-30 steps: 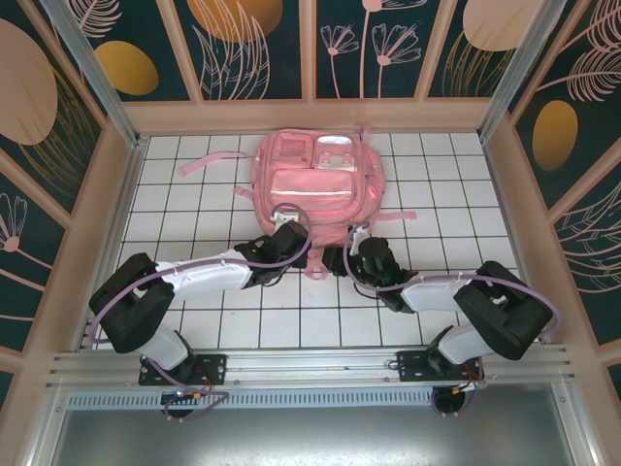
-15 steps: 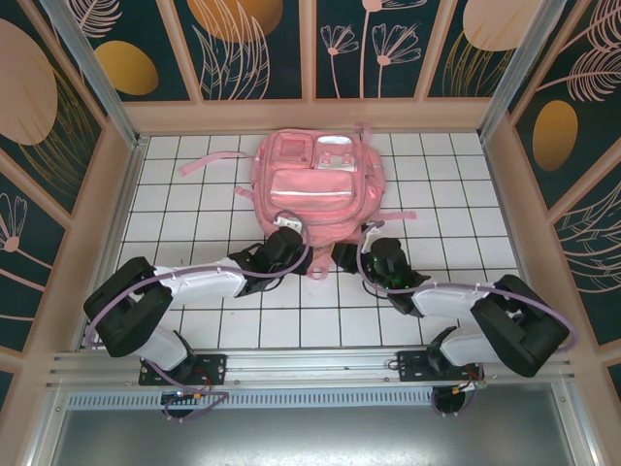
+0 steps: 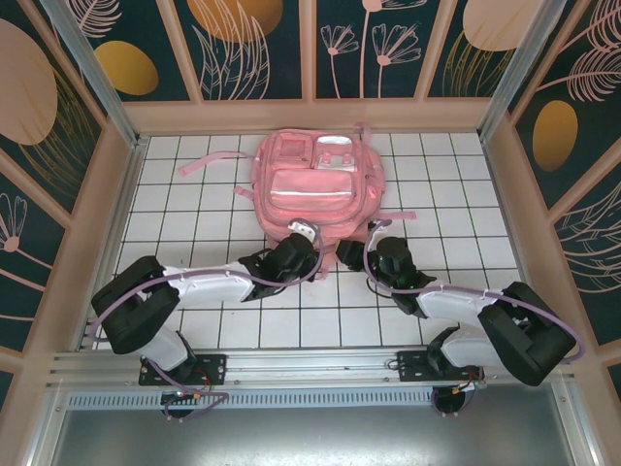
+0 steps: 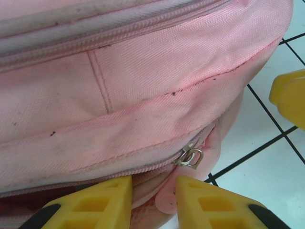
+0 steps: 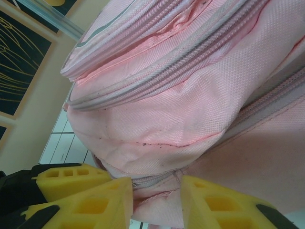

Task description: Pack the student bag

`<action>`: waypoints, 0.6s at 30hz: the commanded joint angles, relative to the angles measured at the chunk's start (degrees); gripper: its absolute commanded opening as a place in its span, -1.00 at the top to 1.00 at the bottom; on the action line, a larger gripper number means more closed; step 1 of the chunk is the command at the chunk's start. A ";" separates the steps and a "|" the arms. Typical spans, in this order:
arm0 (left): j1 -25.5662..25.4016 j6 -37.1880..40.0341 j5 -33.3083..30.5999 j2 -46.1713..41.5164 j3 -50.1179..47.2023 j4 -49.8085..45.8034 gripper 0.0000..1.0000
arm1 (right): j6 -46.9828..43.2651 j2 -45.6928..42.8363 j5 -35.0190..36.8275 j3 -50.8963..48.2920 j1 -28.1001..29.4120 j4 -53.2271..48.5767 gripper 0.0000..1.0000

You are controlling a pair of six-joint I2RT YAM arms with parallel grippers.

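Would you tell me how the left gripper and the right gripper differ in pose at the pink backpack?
The left gripper meets the near edge of the student bag around its middle; the right gripper sits toward its right corner. A metal zip slider lies just ahead of the left gripper, while the right gripper faces a bulging fabric fold. Both have yellow fingers partly apart with pink fabric between.

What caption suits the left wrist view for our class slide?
The left pincer brackets the light-pink fabric backpack at its edge, beside a small metal zip pull.
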 commanded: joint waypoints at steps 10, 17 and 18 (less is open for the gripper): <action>-1.18 0.42 -3.32 -3.38 0.06 -0.68 0.38 | 0.74 0.78 -1.22 -0.77 -0.16 1.47 0.36; -4.09 0.97 -8.02 -0.75 3.06 -3.64 0.42 | 1.49 0.51 -0.72 -1.59 -0.24 2.30 0.35; -4.45 0.83 -9.36 0.05 3.87 -4.58 0.44 | 1.54 0.10 -0.55 -1.81 -0.31 2.18 0.35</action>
